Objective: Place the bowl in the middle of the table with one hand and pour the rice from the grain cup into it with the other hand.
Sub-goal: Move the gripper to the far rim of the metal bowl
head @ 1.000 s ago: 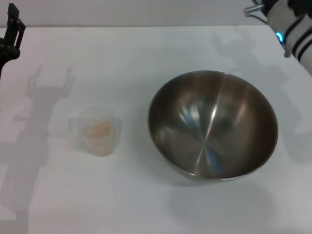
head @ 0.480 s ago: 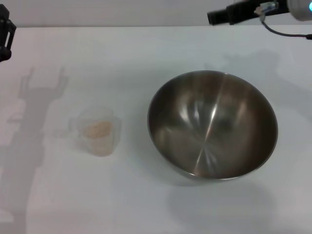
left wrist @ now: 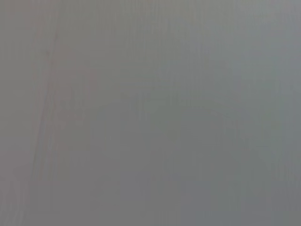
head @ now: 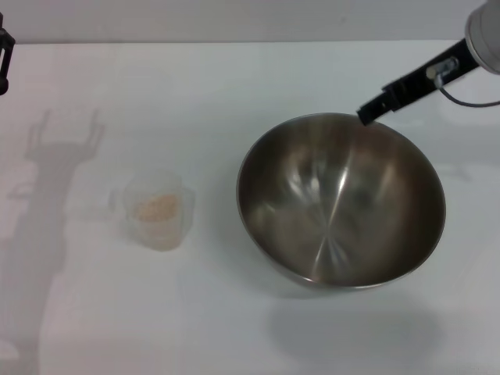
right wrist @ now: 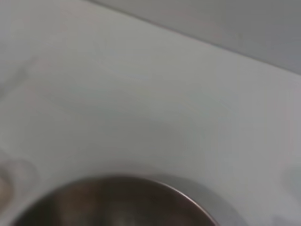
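- Your right gripper (head: 366,114) has swung down to the steel bowl's (head: 341,200) far rim; finger spread: cannot tell.
- Bowl sits right of centre, ungrasped; grain cup (head: 158,209) with rice (head: 156,208) waits well leftward.
- Left gripper (head: 4,55) retreats to the far-left edge.

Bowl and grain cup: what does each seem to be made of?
The bowl looks like stainless steel with a brushed, shiny finish: grey metal with streaked reflections inside. The grain cup appears to be clear, slightly cloudy plastic: the pale rice shows through its thin wall. Glass cannot be fully ruled out.
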Controlling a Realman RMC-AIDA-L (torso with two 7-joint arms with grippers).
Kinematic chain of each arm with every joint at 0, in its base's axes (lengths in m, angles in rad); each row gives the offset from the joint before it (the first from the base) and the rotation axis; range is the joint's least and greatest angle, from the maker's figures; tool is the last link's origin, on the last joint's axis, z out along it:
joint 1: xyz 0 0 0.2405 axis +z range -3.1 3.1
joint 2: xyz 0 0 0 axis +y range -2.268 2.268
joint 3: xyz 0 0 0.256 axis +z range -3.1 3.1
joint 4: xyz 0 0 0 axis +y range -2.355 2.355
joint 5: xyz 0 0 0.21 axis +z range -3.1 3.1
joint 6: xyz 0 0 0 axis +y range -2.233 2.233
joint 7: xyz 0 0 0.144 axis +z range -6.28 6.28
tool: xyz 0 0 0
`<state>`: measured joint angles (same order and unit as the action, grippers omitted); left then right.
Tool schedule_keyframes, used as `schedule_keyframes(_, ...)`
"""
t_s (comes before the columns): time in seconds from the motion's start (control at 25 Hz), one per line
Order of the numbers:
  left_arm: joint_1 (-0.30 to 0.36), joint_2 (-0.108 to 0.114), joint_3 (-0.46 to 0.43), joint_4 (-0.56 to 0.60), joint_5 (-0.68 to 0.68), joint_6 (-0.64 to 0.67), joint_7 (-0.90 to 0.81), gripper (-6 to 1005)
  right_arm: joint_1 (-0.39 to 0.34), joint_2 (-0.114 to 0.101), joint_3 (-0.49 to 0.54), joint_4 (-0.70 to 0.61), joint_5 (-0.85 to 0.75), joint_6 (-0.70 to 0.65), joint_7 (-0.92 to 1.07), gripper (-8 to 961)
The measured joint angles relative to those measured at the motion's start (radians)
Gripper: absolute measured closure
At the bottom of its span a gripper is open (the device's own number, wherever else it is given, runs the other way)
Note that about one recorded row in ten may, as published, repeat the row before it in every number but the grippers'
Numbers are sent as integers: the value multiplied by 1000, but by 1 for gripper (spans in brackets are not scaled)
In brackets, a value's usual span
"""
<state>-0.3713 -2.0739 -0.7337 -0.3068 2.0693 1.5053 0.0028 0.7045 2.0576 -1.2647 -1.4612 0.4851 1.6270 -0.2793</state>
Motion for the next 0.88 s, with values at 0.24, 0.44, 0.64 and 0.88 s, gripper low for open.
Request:
schedule_keyframes(0.24, 2, 0, 2, -2, 4, 7, 0, 214, -5, 0, 2, 25, -26, 15, -28, 330)
schedule_keyframes(0.44, 2, 0, 5, -2, 8, 12, 0, 214, -6, 3, -5, 84, -43, 13, -53, 333)
schedule_keyframes(0.64, 2, -1, 7, -2, 7, 14, 0, 214, -9, 6, -1, 122, -58, 1, -71, 336)
schedule_keyframes(0.88, 2, -3, 10, -2, 4, 15, 0, 214, -3, 12, -5, 181, -59, -27, -92, 339)
